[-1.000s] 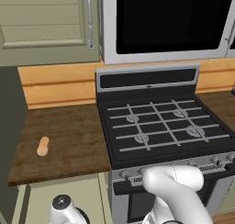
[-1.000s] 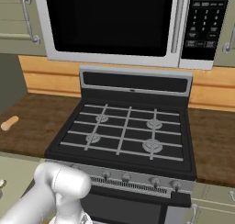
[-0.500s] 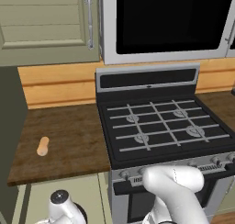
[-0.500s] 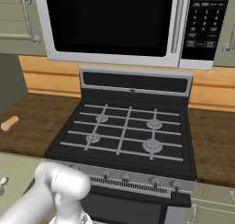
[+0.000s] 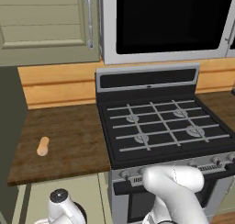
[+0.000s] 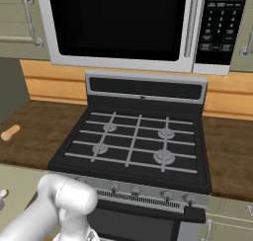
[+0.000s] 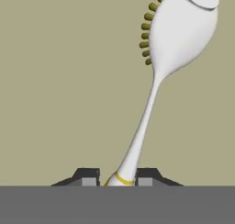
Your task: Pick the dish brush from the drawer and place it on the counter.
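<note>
The hand is clamped on the dish brush at the very end of its handle, so the white head leans far out ahead of the fingertips. I judge that the long lever could let the brush pivot or slip out during the lift to the desk, or snag on the drawer. Counted: one dish brush, two fingertips, one tan cylinder lying on the desk, one gas stove.
</note>
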You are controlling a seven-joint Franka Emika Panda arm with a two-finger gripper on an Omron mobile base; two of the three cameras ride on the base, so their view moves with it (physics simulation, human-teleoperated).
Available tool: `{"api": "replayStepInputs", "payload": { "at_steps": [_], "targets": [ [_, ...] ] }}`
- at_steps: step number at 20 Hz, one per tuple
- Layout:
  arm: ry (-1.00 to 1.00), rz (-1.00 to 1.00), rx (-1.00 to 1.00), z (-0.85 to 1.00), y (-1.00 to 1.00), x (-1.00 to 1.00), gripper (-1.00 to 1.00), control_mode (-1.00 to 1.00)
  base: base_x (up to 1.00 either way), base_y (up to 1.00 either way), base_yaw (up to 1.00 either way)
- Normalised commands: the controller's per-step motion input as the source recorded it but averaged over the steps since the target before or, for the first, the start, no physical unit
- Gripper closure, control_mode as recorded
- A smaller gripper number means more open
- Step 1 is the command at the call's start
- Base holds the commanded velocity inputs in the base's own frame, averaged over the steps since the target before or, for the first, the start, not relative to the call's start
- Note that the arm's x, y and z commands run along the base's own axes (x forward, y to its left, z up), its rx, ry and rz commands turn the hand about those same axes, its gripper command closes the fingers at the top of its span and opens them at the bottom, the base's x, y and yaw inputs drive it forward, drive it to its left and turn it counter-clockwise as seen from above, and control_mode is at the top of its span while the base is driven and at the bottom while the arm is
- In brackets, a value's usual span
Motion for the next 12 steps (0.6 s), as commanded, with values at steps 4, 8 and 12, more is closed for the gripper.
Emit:
{"api": "replayStepInputs", "payload": {
  "at_steps": [4, 8, 12],
  "targets": [
    [0.00, 0.01, 0.00, 0.78, -0.11, -0.34, 1.00, -1.00, 0.00, 0.00, 0.00],
    [0.01, 0.02, 0.00, 1.00, -0.09, -0.44, 1.00, -1.00, 0.00, 0.00, 0.00],
    [0.01, 0.00, 0.00, 1.00, -0.01, -0.26, 1.00, -1.00, 0.00, 0.00, 0.00]
  ]
}}
